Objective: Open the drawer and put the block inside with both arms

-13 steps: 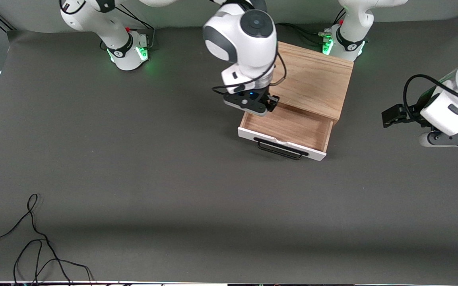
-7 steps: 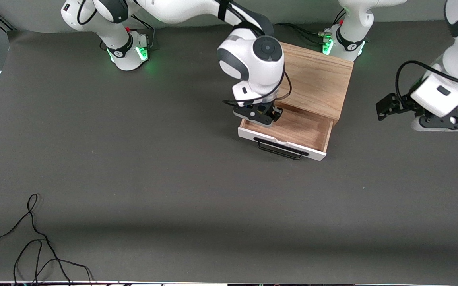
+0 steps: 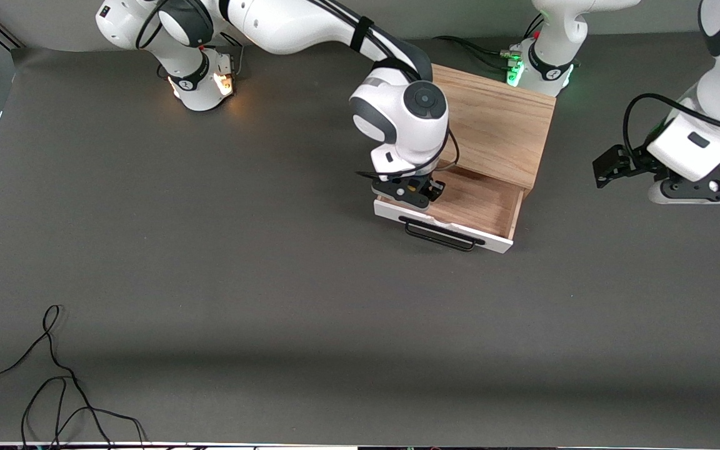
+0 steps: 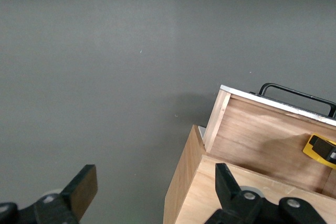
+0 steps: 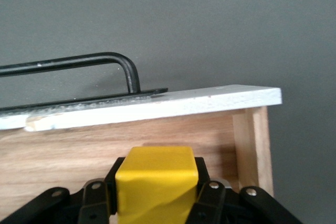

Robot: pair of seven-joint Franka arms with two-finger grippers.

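The oak cabinet (image 3: 497, 125) stands near the left arm's base, and its drawer (image 3: 466, 206) is pulled open toward the front camera, with white front panel and black handle (image 3: 441, 236). My right gripper (image 3: 409, 190) is down inside the drawer at the end toward the right arm. It is shut on the yellow block (image 5: 156, 182), just inside the white panel (image 5: 157, 106). The block is hidden in the front view and shows in the left wrist view (image 4: 320, 149). My left gripper (image 3: 697, 190) hangs open and empty over the table beside the cabinet (image 4: 155, 192).
A loose black cable (image 3: 54, 375) lies on the grey table near the front camera, toward the right arm's end. Cables (image 3: 479, 53) run along the table by the left arm's base.
My right gripper has come down from above the drawer's back edge into the drawer with the block. The left gripper has shifted slightly. The right base light has turned from green to orange.
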